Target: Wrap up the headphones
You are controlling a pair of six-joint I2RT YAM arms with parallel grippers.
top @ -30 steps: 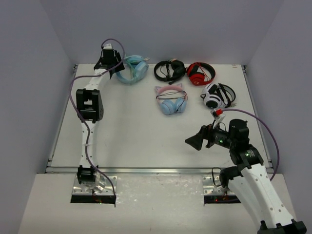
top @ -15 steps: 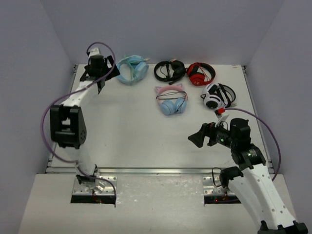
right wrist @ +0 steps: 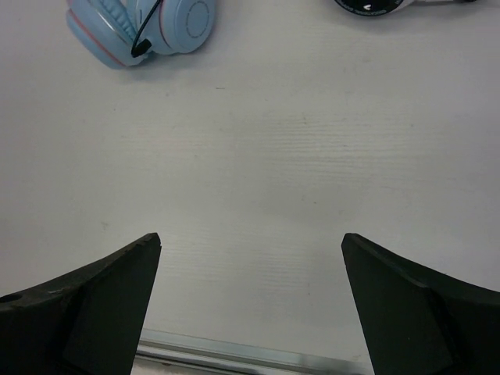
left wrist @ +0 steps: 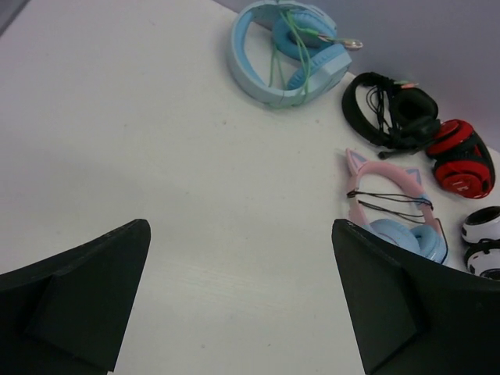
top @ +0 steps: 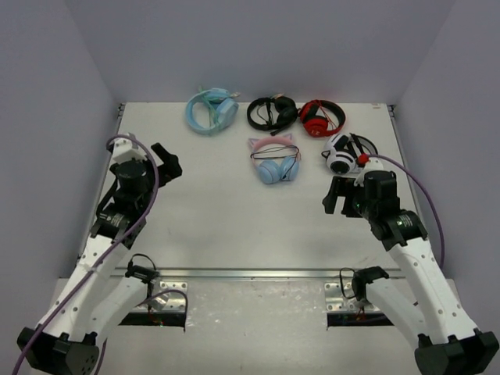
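White table [top: 234, 226] carries it all. My two grippers hang over its near half, well apart from the sets at the back, so I judge nothing is being worked. Left gripper [top: 172, 160] and right gripper [top: 333, 197] both gape wide and hold nothing. The headphones [top: 211, 113] lie far left, green cable [left wrist: 281, 48] looped across them, wrapped, I reckon. Five sets in all: those, black set [top: 272, 113], red set [top: 322, 117], pink set [top: 273, 160], white set [top: 348, 154].
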